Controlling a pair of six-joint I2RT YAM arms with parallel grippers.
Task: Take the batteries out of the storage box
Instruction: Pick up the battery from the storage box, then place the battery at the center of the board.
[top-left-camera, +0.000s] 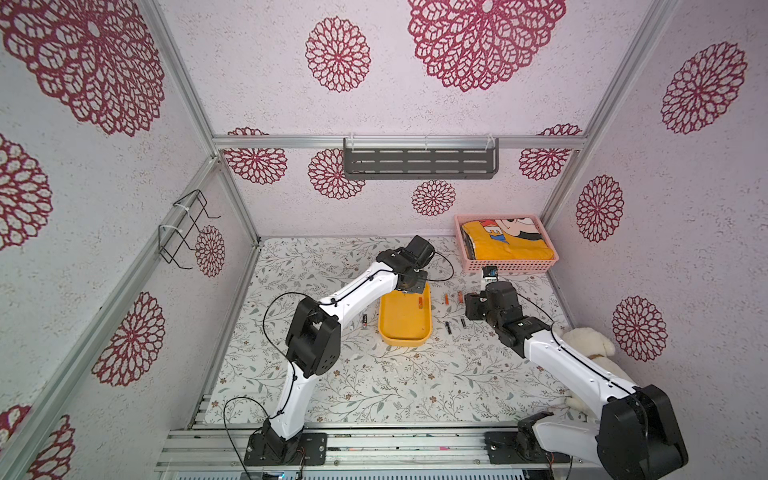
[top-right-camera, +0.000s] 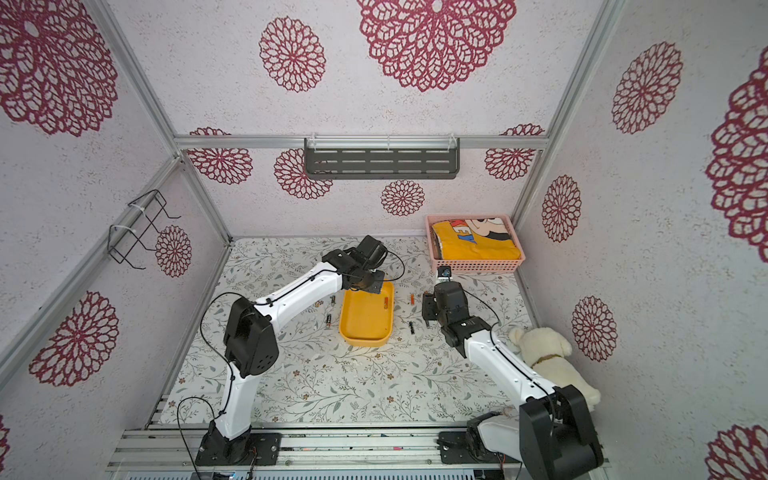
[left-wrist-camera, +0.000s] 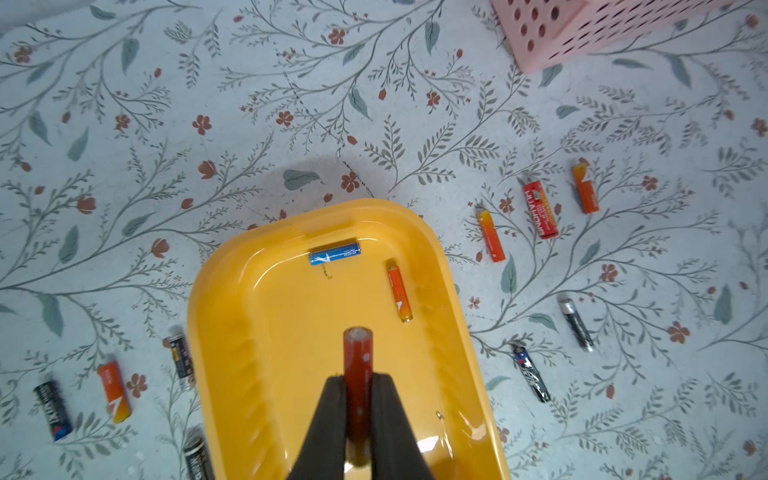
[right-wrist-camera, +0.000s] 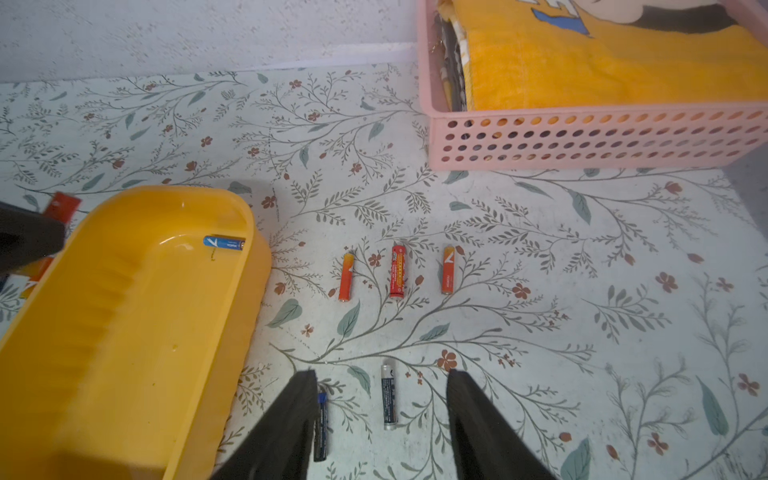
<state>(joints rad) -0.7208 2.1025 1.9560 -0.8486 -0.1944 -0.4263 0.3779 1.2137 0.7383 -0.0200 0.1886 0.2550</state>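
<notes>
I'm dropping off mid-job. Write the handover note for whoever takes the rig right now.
Left gripper: shut on a red battery, above the box.
Right gripper: open, empty, above two black batteries on the table.
Still to go in: right of the box, three orange-red batteries and the two black ones; left of it, at least four more.
Left: set the red one down with the blue battery and the orange battery in the box.

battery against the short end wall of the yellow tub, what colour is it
Blue with white lettering; the battery shows best in the left wrist view.
</notes>
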